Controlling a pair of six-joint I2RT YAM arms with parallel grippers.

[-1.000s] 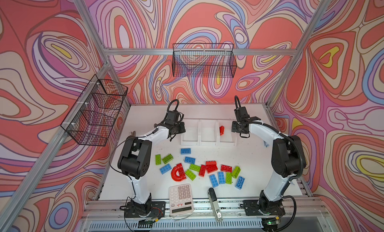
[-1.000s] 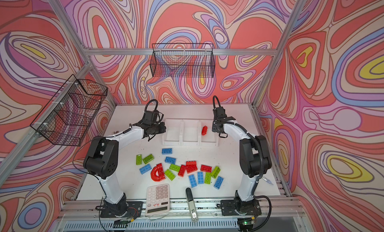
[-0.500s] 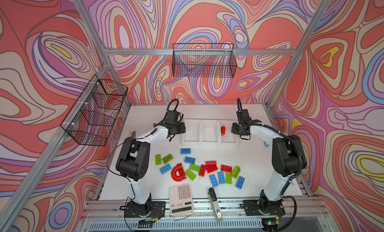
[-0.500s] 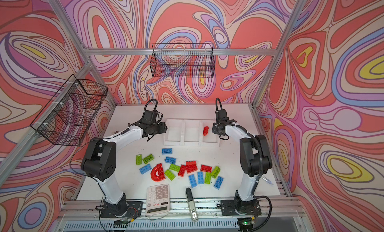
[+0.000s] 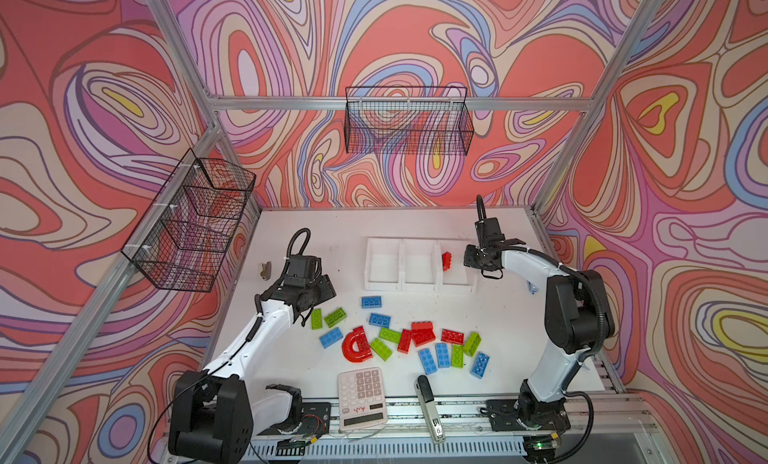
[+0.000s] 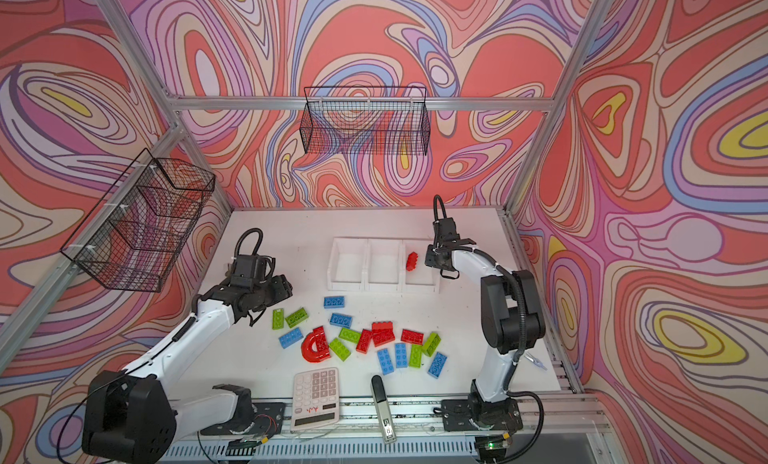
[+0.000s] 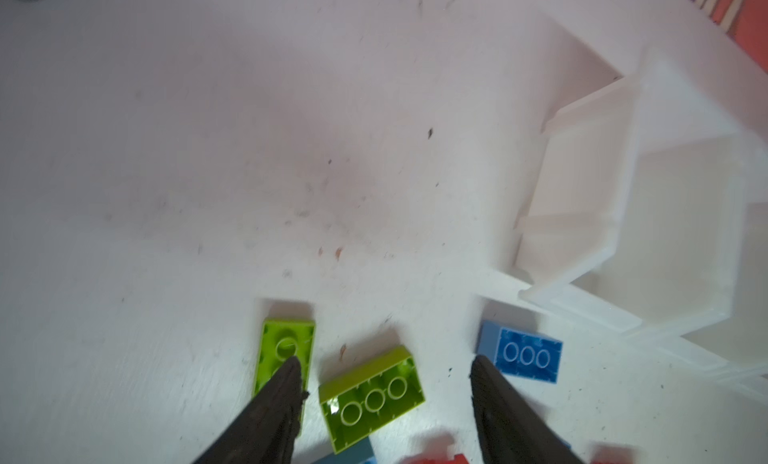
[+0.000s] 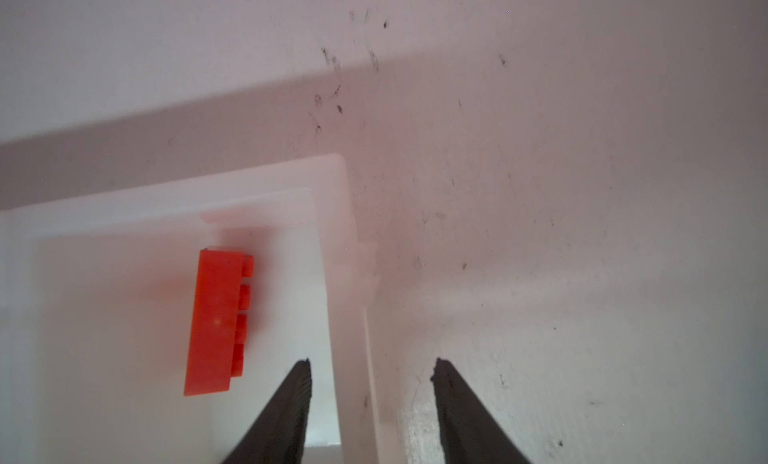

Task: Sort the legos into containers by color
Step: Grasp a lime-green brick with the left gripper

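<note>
Lego lies on edge, lengthwise along container wall.

red legos were cut by edge | green lego sat partly behind left claw | grey bit was too small to tell

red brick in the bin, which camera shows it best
The right wrist view: the red brick is large and sharp, lying on its side inside the end container, studs visible. Both top views show the brick only as a small red spot. The left wrist view does not show it.
</note>
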